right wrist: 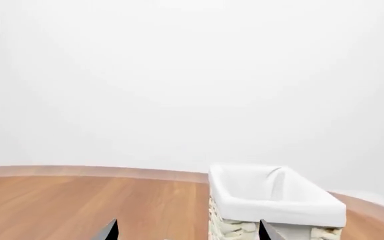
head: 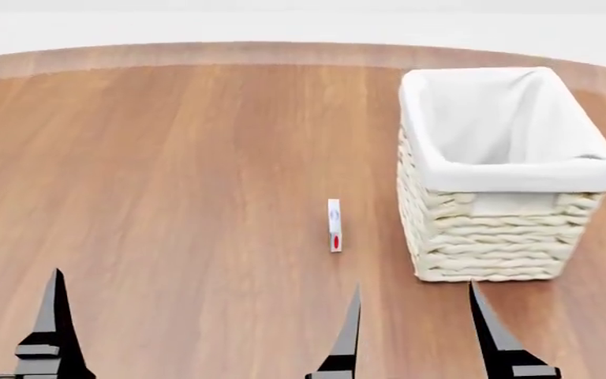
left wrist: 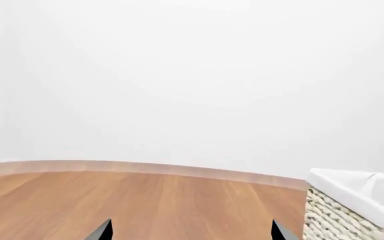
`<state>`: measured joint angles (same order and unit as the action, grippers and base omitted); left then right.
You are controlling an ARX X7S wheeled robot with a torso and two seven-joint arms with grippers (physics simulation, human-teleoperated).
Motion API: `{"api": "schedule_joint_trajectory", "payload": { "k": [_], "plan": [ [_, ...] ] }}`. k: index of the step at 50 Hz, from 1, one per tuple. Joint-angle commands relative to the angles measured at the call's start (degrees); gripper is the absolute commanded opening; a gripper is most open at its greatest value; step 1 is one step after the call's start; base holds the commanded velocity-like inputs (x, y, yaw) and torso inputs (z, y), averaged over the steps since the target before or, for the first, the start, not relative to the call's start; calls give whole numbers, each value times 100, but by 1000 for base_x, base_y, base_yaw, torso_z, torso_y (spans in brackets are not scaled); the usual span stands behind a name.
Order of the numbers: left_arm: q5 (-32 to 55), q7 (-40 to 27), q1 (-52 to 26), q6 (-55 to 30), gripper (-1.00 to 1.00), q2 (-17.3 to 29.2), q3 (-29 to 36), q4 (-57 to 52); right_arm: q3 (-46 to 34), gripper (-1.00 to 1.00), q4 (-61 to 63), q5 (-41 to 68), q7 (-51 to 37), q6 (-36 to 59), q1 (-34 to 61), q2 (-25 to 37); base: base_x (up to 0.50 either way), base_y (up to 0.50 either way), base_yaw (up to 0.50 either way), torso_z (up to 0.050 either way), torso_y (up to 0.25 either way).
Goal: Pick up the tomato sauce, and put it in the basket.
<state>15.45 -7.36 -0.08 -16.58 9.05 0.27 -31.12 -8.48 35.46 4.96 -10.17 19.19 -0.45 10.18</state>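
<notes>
The right gripper (head: 413, 332) sits low at the near edge of the table, its two dark fingers spread wide apart with only bare wood between them, so it is open and has hold of nothing; from its own wrist camera the same two tips (right wrist: 115, 230) poke up with a broad gap and the basket beyond them. The left gripper (left wrist: 190, 231) is spread wide as well and is empty, as its wrist camera shows two dark tips far apart over plain board; from the head view only one of its fingers (head: 53, 328) stands up clearly at the near left, so that view alone would not settle it. Just ahead of the right gripper's inner finger, a small thin white object with a red mark (head: 334, 225) stands on the wood; it is too small and narrow to read properly, but it appears to be the tomato sauce, standing upright, close beside the basket yet not touching it and well apart from both grippers. The basket (head: 492, 237) stands upright on the right half of the wooden table (head: 177, 158), cream wicker walls with a white cloth liner (head: 514, 170) folded over the rim, and its inside shows only white cloth
</notes>
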Motion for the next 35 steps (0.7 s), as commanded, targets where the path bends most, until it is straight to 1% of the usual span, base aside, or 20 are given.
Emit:
{"api": "schedule_joint_trajectory", "payload": {
  "k": [1,22,35],
  "plan": [
    [49,-42,-1,92,100,22,42,34,-43,100,-41,39,-34,-40,4,43,500,0,0,0,0],
    [156,-103,20,199,100,105,60,100,-96,100,-74,130,-161,-63,5,134,494,0,0,0,0],
    [216,-138,8,225,100,152,83,168,-138,100,90,198,-264,-93,-291,248,0,0,0,0,0]
  ]
}}
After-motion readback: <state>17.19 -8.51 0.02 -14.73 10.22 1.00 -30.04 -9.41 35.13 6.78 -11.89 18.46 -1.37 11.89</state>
